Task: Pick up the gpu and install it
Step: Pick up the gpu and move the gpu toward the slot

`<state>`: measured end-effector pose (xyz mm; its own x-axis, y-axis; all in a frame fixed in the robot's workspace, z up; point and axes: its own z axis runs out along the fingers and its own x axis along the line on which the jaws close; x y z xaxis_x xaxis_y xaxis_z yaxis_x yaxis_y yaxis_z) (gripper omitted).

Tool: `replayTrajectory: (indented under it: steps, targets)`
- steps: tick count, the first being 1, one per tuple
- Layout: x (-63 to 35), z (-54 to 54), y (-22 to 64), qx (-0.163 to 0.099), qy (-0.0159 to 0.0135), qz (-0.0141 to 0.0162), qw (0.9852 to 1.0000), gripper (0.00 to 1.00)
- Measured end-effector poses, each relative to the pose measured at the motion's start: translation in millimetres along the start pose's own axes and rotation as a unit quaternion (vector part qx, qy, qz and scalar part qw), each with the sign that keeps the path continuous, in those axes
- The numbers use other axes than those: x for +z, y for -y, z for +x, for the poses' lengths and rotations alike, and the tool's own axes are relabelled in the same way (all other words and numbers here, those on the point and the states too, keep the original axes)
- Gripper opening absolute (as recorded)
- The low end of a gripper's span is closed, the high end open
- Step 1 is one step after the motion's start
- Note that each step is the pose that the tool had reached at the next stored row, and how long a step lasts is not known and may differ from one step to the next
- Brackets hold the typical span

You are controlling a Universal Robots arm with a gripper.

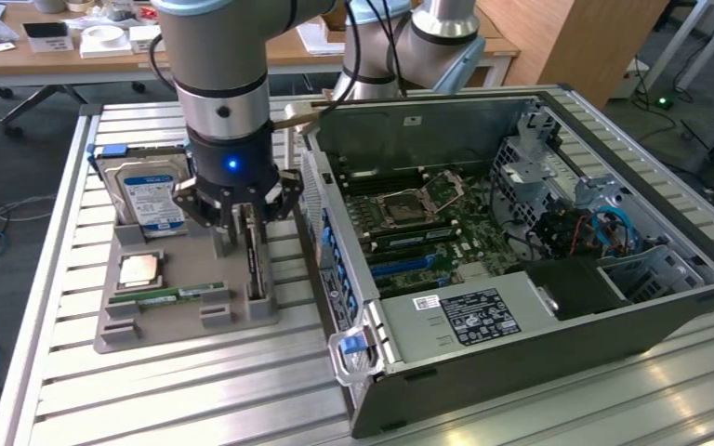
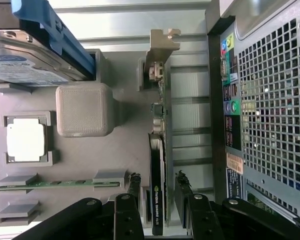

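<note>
Ext view: grey holder tray [image 1: 146, 334] sits on slatted table [image 1: 146, 400], w/ open PC case [image 1: 519, 372] just beside tray on ext view's right. gpu [image 1: 257, 269] stands on edge in the tray slot nearest the case, not yet lifted. Gripper [image 1: 245, 243] hangs straight above tray, fingers reaching down either side of gpu's top edge. Also on tray: hard drive [image 1: 146, 195] at far end, CPU [image 1: 141, 269] in the middle, RAM stick [image 1: 165, 296] toward near end

Wrist view: gpu [image 2: 157, 200] seen edge-on in its tray slot, silver bracket [image 2: 162, 42] at the end away from gripper [image 2: 158, 182]. Fingers [image 2: 135, 182] straddle the card w/ a thin gap each side: jaws partly open, no contact visible, nothing gripped. Case rear panel runs along tray on gpu's side
</note>
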<state>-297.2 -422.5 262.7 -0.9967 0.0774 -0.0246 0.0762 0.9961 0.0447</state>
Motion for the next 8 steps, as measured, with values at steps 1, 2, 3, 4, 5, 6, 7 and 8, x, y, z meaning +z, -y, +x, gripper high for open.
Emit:
replayTrajectory:
  steps: [1, 2, 3, 4, 5, 6, 7, 8]
  targets:
    - [0.8, 0.0, 0.0, 0.000, 0.0000, 0.0000, 1.0000, 0.42]
    - [0.8, 0.0, 0.1, 0.000, -0.0001, 0.0000, 1.0000, 0.42]
    - [0.8, 0.0, 0.1, 0.000, -0.0001, 0.0001, 1.0000, 0.42]
    - [0.9, 0.0, 0.1, 0.000, -0.0001, 0.0000, 1.0000, 0.42]
    - [1.0, 0.0, 0.1, 0.000, -0.0001, 0.0000, 1.0000, 0.42]
    - [1.8, 0.0, 0.0, 0.000, 0.0001, -0.0002, 1.0000, 0.42]
    - [3.0, 0.0, 0.1, 0.000, 0.0001, -0.0001, 1.0000, 0.42]
    - [4.5, 0.1, 0.2, 0.000, 0.0000, -0.0001, 1.0000, 0.42]
